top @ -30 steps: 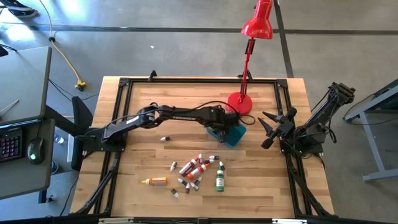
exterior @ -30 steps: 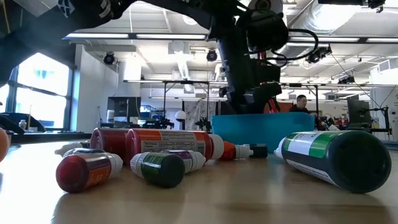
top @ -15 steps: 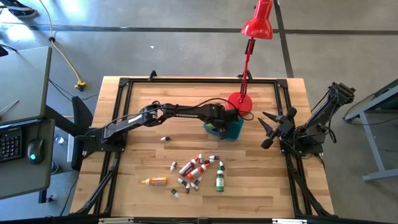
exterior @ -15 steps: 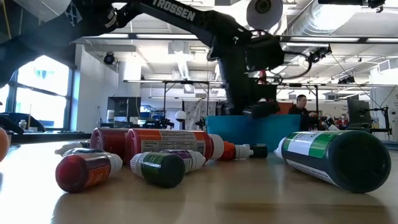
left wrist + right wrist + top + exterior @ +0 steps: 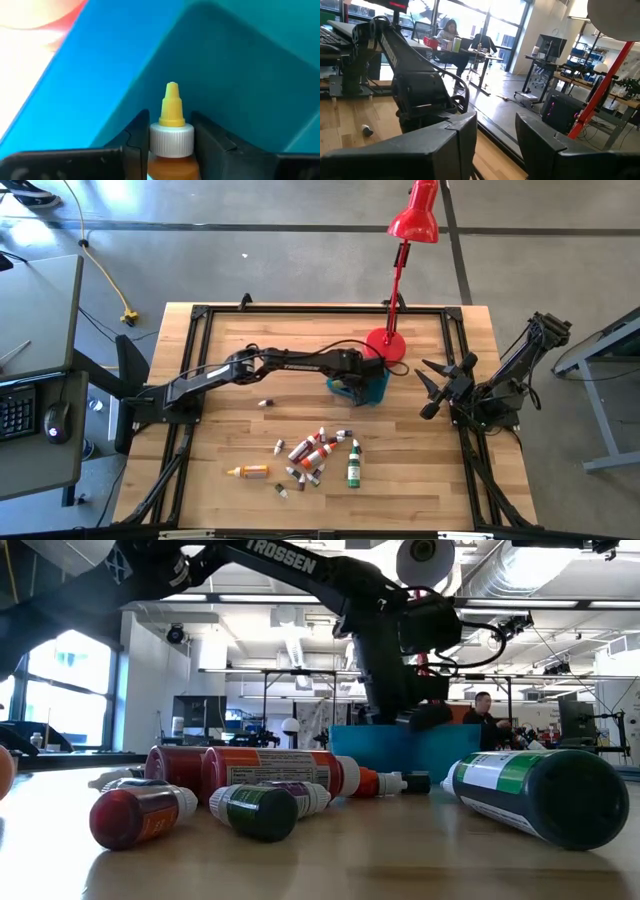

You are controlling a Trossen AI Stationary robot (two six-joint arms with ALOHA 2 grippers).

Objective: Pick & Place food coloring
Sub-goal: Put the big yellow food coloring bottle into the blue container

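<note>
left hand [image 5: 352,383] hidden inside tub [image 5: 378,392] | bottle [image 5: 171,145] body cut off

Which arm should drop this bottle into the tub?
Left. Its gripper already holds the bottle inside the teal tub; the right gripper waits open at the table's edge.

Both arms black w/ slim tube links; left arm [image 5: 300,565] has white "TROSSEN" lettering, black cables near wrist.

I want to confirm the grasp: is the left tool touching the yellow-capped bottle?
Touching. In the left wrist view both fingers press the white collar of the yellow-capped bottle, inside the teal tub.
</note>
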